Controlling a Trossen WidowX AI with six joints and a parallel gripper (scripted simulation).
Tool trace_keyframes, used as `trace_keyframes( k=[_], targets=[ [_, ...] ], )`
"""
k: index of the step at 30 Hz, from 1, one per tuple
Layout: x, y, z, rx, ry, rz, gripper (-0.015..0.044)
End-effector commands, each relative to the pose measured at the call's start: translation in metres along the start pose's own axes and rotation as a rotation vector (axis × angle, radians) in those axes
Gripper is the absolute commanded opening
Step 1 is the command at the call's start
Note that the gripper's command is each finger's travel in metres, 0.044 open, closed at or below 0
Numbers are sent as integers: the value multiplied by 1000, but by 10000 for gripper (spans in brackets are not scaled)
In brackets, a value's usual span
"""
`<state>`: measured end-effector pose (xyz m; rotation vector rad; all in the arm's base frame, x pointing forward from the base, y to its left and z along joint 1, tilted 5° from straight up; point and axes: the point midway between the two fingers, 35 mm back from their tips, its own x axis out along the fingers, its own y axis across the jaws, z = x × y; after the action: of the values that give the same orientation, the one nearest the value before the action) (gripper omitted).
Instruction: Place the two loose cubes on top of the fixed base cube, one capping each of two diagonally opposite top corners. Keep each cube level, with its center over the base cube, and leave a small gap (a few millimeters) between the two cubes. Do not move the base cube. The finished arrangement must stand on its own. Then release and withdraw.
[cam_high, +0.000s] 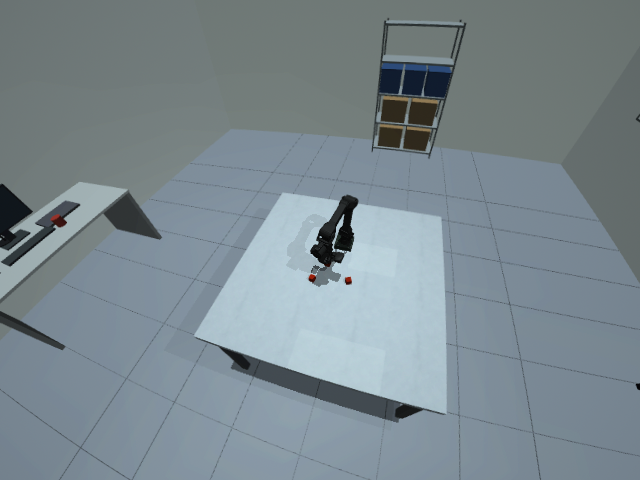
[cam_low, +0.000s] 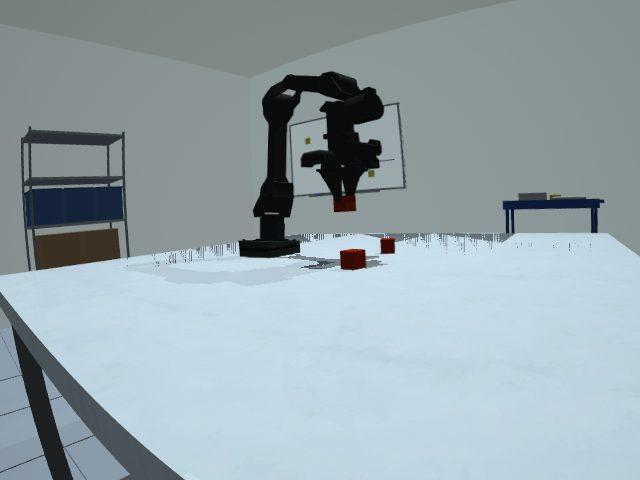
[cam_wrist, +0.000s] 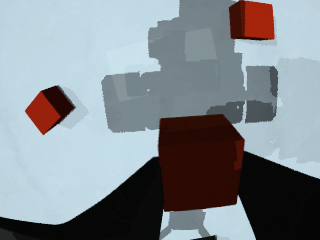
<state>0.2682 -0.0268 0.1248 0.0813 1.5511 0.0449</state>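
Black parallel-jaw gripper partly closed, clamping a small red cube between both fingers, raised well above the pale blue-white table top. Two more red cubes on the table below: nearer cube and farther cube, apart from each other.

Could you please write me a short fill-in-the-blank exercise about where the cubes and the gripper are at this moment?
1. The gripper is shut on a ____ cube.
2. The held cube hangs ____ the table, touching neither cube below.
3. Besides the held cube, ____ red cubes rest on the table: one nearer the exterior camera, one farther.
4. On top of the two resting cubes there is ____.

Missing words: red; above; two; nothing
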Motion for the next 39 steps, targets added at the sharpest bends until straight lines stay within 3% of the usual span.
trace_keyframes(
  k=[1, 39],
  targets=[
    [0, 11, 3, 10, -9, -3, 105],
    [35, 129, -8, 129, -8, 8, 105]
  ],
)
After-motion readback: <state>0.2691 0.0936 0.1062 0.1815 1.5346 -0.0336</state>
